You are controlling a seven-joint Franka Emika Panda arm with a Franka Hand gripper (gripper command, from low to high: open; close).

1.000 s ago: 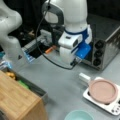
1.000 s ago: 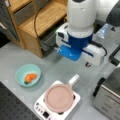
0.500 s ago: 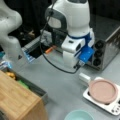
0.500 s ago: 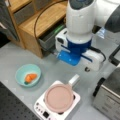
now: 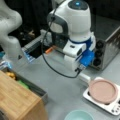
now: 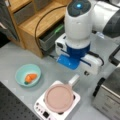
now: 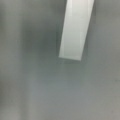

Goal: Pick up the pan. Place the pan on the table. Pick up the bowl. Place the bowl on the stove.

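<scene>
The dusty-pink pan (image 5: 103, 91) (image 6: 59, 97) rests on the white stove (image 5: 112, 108) (image 6: 41, 107), its white handle (image 5: 85, 78) (image 6: 74, 80) pointing toward the arm. In both front views the gripper (image 5: 80, 70) (image 6: 83, 72) hangs just above the end of that handle, and the hand's body hides its fingers. In the wrist view only the handle (image 7: 75, 30) shows, over the grey table (image 7: 37, 87). The teal bowl (image 6: 21, 71) (image 5: 78, 116) sits on the table (image 6: 15, 55) with an orange item inside.
A steel toaster oven (image 5: 107, 42) (image 6: 110, 100) stands beside the stove. A wooden shelf unit (image 6: 32, 20) with an open drawer is behind the arm. A wooden block top (image 5: 15, 100) fills a front view's bottom left. A black cable (image 5: 50, 65) loops from the hand.
The hand has moved down and closer to the pan's handle over the last second. The pan, the bowl and the stove have stayed in place.
</scene>
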